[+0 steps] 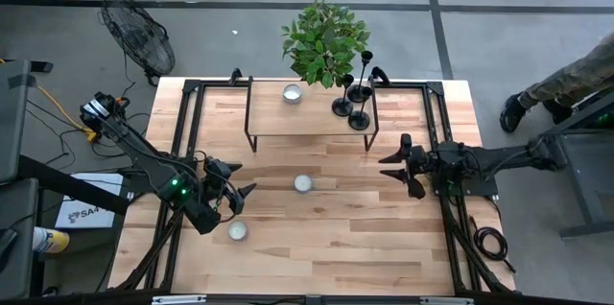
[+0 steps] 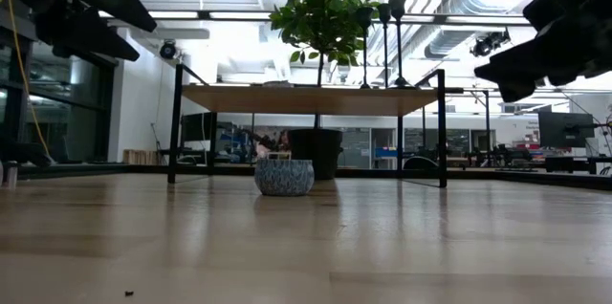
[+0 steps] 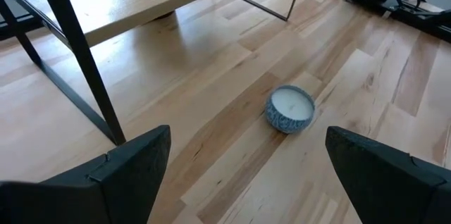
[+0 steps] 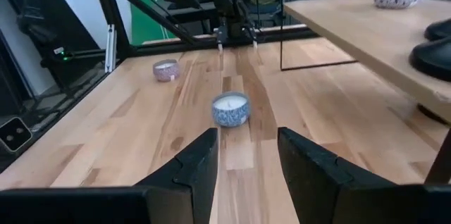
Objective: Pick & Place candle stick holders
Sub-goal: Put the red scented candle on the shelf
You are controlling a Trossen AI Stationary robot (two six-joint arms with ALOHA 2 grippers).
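Observation:
Three black candle stick holders (image 1: pixel 357 105) stand upright on their round bases at the right end of a raised wooden shelf (image 1: pixel 269 118) at the table's far side. Their thin stems (image 2: pixel 384 41) rise above the shelf in the low view, and two bases (image 4: pixel 433 53) show in the right wrist view. My left gripper (image 1: pixel 238 199) hangs open at the table's left, above the boards, facing a blue-white candle (image 3: pixel 289 108). My right gripper (image 1: pixel 386 166) is open at the right, level, just near of the shelf's right end, with nothing between its fingers (image 4: pixel 201 157).
A leafy potted plant (image 1: pixel 324 41) stands behind the shelf. One candle (image 1: pixel 292 93) sits on the shelf's left half, another (image 1: pixel 303 183) at the table's middle, and a third (image 1: pixel 237 231) near my left gripper. The shelf's black metal legs (image 3: pixel 84 62) stand on the boards.

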